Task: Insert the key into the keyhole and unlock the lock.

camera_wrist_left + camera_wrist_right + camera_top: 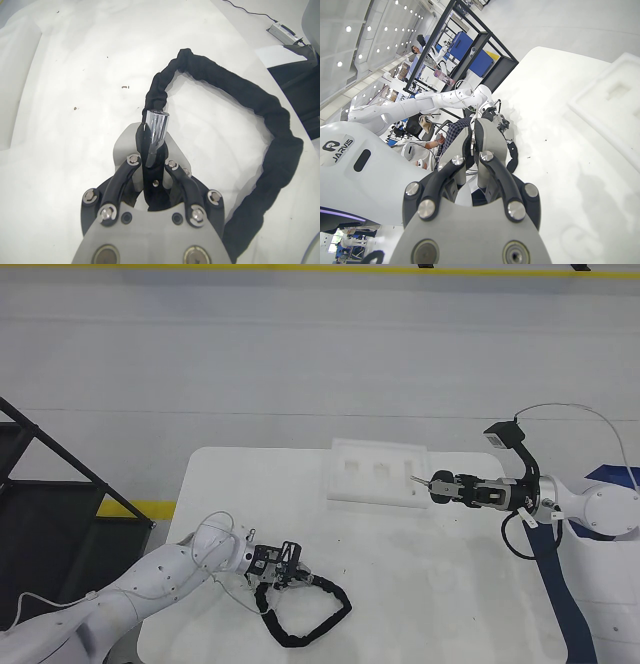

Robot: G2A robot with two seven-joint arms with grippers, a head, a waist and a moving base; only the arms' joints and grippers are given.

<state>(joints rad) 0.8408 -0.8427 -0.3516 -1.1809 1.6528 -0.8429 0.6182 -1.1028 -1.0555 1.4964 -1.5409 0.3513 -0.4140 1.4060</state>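
A white table (400, 564) with rounded corners stands on a pale grey floor. Near its far edge lies a white foam tray (345, 489) with three shallow rectangular recesses in a row. A few dark specks (124, 87) dot the tabletop. Beside the table's left end is a black metal stand (50, 544), with a yellow floor stripe (135, 507) next to it. A small grey box (285, 31) with a thin cable lies on the floor.
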